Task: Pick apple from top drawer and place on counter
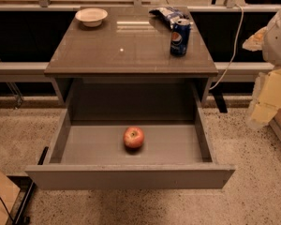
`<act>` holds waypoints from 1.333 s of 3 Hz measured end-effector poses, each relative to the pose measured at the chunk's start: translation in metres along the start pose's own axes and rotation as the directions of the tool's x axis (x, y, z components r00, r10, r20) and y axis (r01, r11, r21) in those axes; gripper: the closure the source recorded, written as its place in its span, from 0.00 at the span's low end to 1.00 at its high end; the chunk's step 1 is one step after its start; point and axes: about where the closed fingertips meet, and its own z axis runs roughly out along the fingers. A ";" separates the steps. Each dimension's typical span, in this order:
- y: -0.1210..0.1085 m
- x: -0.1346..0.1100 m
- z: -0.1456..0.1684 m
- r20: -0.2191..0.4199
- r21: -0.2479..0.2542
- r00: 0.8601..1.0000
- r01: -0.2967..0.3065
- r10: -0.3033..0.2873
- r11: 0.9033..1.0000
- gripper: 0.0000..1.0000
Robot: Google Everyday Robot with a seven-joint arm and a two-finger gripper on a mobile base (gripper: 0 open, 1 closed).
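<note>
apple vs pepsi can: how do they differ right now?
The apple is round and red; the can is a blue upright cylinder. The apple lies in the open top drawer; the can stands on the counter. Neither is held: the hand is at the picture's right edge, away from both.

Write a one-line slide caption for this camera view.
Red apple sits in the open top drawer; the robot's hand hangs at the right edge, beside the counter.

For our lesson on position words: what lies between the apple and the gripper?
Camera view: the drawer's right wall, then floor, lie between the apple and the gripper at the right edge.
</note>
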 end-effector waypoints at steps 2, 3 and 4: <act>-0.001 -0.004 0.007 0.059 0.013 0.998 -0.024 0.023 1.000 0.00; -0.009 -0.022 0.033 0.205 0.024 0.978 -0.037 0.032 0.999 0.00; -0.032 -0.047 0.066 0.350 0.049 0.937 -0.026 0.007 0.998 0.00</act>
